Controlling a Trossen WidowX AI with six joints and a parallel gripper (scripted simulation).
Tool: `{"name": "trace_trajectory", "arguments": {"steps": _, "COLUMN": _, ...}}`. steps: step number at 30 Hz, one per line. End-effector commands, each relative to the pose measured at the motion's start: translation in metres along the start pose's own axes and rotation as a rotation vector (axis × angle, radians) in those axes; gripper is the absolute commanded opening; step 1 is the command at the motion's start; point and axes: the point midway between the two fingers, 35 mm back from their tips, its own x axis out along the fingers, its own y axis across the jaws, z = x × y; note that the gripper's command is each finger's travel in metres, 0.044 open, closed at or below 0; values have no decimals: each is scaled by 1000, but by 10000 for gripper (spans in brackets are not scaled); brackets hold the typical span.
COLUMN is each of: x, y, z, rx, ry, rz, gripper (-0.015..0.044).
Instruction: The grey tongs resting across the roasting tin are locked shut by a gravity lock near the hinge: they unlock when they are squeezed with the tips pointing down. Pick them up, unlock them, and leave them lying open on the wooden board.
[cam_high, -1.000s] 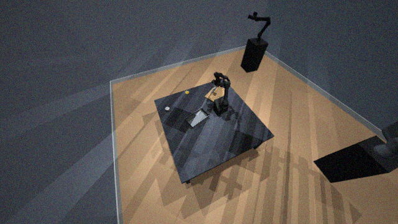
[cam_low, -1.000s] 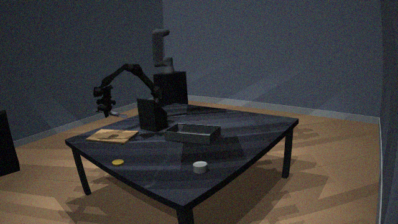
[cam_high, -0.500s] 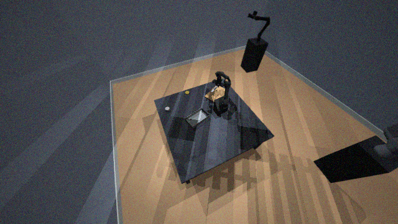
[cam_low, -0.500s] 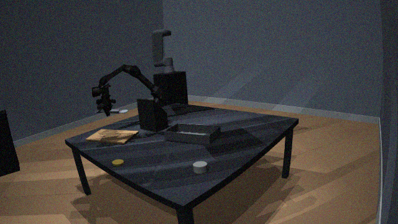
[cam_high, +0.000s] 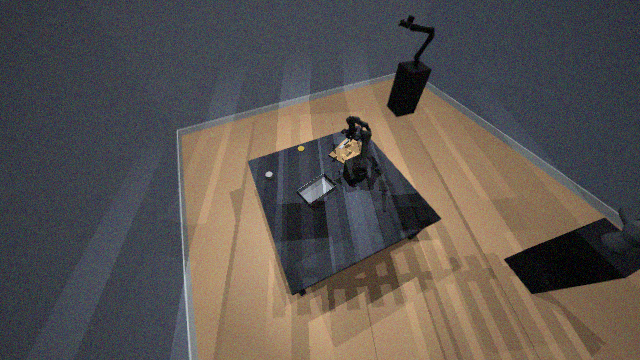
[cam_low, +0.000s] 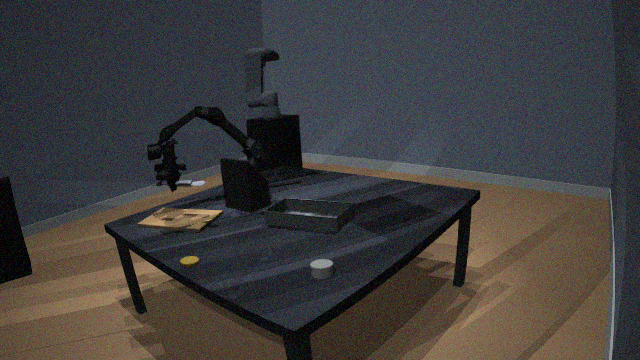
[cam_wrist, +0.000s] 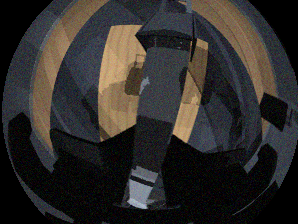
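Note:
My gripper (cam_low: 173, 187) (cam_wrist: 149, 129) is shut on the grey tongs (cam_low: 197, 183) (cam_wrist: 161, 90) and holds them well above the wooden board (cam_high: 355, 156) (cam_low: 149, 222) (cam_wrist: 116, 46). In the exterior view the tongs look about level, with a pale end sticking out to the right of the fingers. In the wrist view they run lengthwise between the fingers, the wide dark end at the top and a pale end at the bottom. Whether the arms are locked or sprung apart cannot be told. The roasting tin (cam_low: 305, 222) stands on the table with no tongs across it.
The dark table (cam_high: 350, 250) (cam_low: 270, 250) also bears a yellow disc (cam_high: 301, 148) (cam_low: 189, 260) and a white round piece (cam_high: 269, 174) (cam_low: 321, 269) near its edges. The arm's black base block (cam_low: 245, 185) stands between board and tin. Other arms stand on pedestals away from the table.

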Motion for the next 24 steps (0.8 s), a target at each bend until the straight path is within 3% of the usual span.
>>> {"name": "trace_trajectory", "arguments": {"steps": 1, "x": 4, "y": 0, "z": 1, "rx": -3, "ry": -7, "rz": 2, "gripper": -150}}
{"name": "trace_trajectory", "arguments": {"steps": 24, "x": 42, "y": 0, "z": 3, "rx": -2, "ry": -7, "rz": 1, "gripper": -150}}
